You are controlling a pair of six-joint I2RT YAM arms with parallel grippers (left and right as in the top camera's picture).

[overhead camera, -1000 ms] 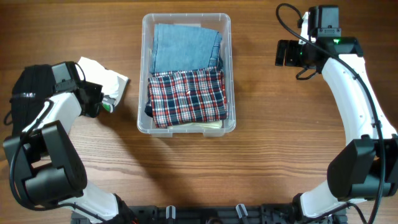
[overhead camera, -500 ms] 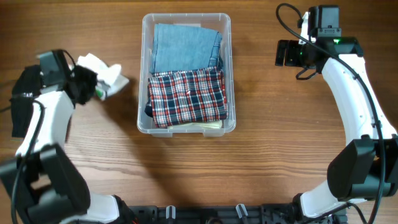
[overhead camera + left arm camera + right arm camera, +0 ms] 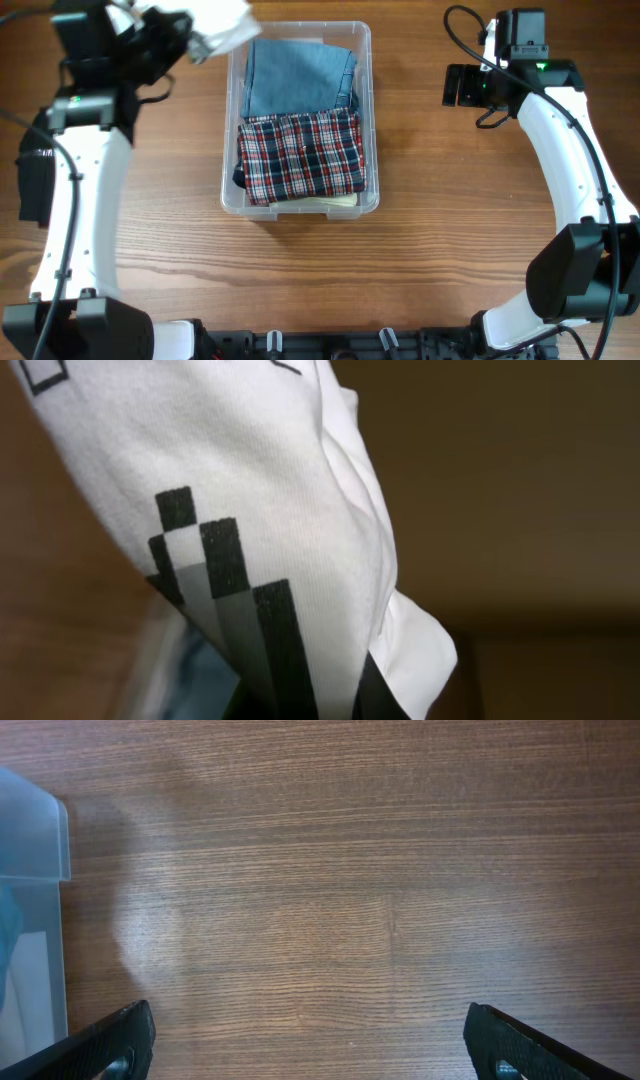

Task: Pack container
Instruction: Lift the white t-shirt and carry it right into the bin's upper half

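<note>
Loading step, I judge: the left gripper [image 3: 188, 40], clenched on a white fabric piece printed with black and grey squares [image 3: 222, 22], hangs over the far-left corner of the clear rectangular plastic tub [image 3: 300, 208] (mid-table, half full). Next: lower and release inside. The right gripper [image 3: 458, 85], right of the tub, gapes empty.

The left claw [image 3: 188, 40] is up over the far left corner of the container [image 3: 372, 130], with a bunched cloth [image 3: 222, 20] in it. The container sits on the counter [image 3: 300, 270], well left of the right claw [image 3: 462, 85]. Inside, the far folded cloth [image 3: 295, 75] lies behind the near folded cloth [image 3: 300, 152].
</note>
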